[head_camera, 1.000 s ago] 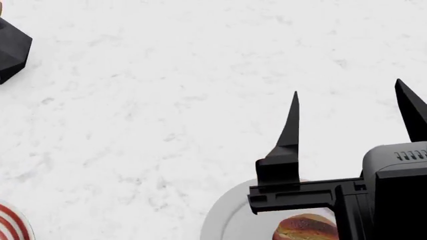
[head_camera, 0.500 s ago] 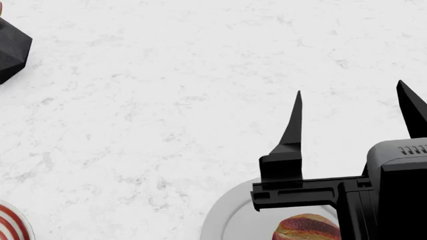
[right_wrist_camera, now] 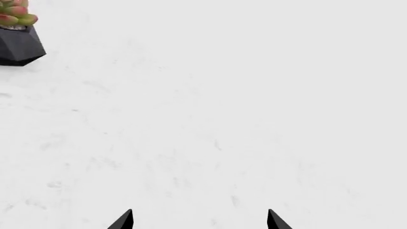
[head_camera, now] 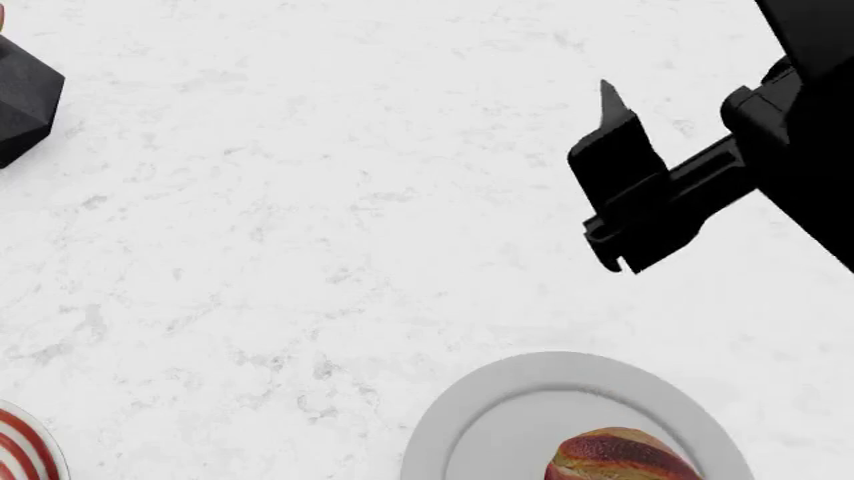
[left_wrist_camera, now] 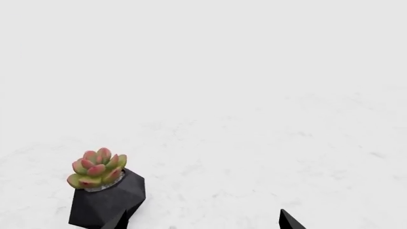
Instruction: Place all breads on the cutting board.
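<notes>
White marble counter (head_camera: 267,200); striped loaf (head_camera: 617,456) on grey plate (head_camera: 467,430) at near edge. Right gripper (right_wrist_camera: 199,220) jaws spread, holding nothing. Left gripper (left_wrist_camera: 203,224) jaws parted beside potted succulent (left_wrist_camera: 102,191).

Your right hand (right_wrist_camera: 199,220) hangs raised at the head view's upper right, fingers spread apart and empty; your left hand (left_wrist_camera: 207,223) is open too.

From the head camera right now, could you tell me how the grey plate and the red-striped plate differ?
The grey plate is plain, while the red-striped plate carries red bands on white. The grey plate holds the striped loaf; nothing shows on the visible sliver of the red-striped plate. The grey plate sits toward the right and is mostly in view; the red-striped plate is cut off at the left corner. Both rest on the white marble counter.
</notes>
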Tool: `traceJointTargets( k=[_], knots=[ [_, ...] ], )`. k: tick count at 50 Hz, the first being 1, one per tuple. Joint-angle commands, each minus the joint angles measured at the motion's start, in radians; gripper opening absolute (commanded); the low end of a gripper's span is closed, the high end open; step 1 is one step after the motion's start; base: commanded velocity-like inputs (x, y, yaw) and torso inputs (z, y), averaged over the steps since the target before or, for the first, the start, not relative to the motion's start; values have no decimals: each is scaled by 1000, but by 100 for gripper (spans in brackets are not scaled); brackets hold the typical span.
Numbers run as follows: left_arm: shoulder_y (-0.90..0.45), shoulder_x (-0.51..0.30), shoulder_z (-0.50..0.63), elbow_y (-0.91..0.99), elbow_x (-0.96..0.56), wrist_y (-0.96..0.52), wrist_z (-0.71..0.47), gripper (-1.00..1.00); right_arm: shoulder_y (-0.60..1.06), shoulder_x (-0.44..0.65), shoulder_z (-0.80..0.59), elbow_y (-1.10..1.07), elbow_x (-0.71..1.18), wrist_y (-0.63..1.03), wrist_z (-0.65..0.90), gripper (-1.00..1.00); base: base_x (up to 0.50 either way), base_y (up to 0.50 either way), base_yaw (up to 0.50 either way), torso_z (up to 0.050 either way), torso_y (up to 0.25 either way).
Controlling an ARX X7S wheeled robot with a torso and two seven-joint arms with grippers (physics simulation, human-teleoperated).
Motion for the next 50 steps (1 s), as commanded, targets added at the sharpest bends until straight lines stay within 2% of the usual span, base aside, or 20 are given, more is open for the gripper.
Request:
traceJointTargets(
  k=[1,3,4,12,15,19,30,39,50],
  knots=[
    [-70,-23,41,-76,-38,-20,38,100,340,57,-221,173,58,88,-162,100,0,0,0,0,0],
    [-75,-25,46,-76,-43,-17,36,100,365,61,-258,166,45,96,-195,100,0,0,0,0,0],
    [-86,-27,55,-78,-55,-17,32,100,447,76,-383,147,-4,114,-336,100,0,0,0,0,0],
    [-84,-21,67,-72,-55,-8,32,100,537,125,-606,91,-149,64,-606,100,0,0,0,0,0],
    [-75,-17,68,-69,-52,-6,37,100,609,130,-744,65,-258,18,-790,100,0,0,0,0,0],
    [-79,-17,78,-67,-57,-7,38,100,667,122,-852,52,-361,-21,-894,100,0,0,0,0,0],
    [-68,-12,83,-62,-49,11,37,100,735,107,-938,17,-341,9,-1079,100,0,0,0,0,0],
    [-63,-21,89,-56,-55,22,30,100,694,132,-922,-53,-266,-18,-1111,100,0,0,0,0,0],
    [-65,-18,94,-62,-37,18,49,100,601,87,-905,-11,-237,-48,-1033,100,0,0,0,0,0]
  ],
)
